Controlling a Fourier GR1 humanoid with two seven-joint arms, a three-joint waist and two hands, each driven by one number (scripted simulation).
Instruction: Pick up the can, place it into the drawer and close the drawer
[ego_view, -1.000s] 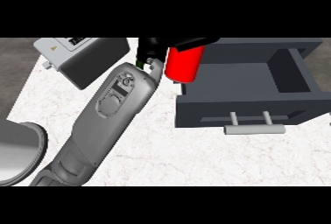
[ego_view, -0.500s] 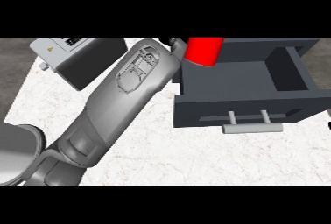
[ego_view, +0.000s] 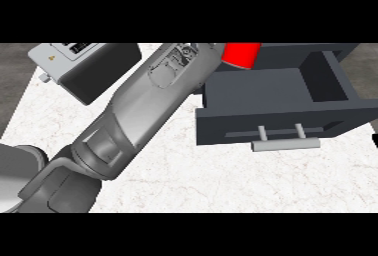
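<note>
1. Carrying step: red can (ego_view: 241, 54) at top edge, above open drawer (ego_view: 275, 102) back.
2. Robot hand hidden beyond frame; grip impossible to tell.
3. Next, probably: lower can inside, release, then push drawer shut.

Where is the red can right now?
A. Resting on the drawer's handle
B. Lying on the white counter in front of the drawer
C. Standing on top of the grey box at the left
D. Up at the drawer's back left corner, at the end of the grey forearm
D. The red can shows at the top, by the open drawer's back left corner, where the grey forearm ends; no hand shows.
</note>
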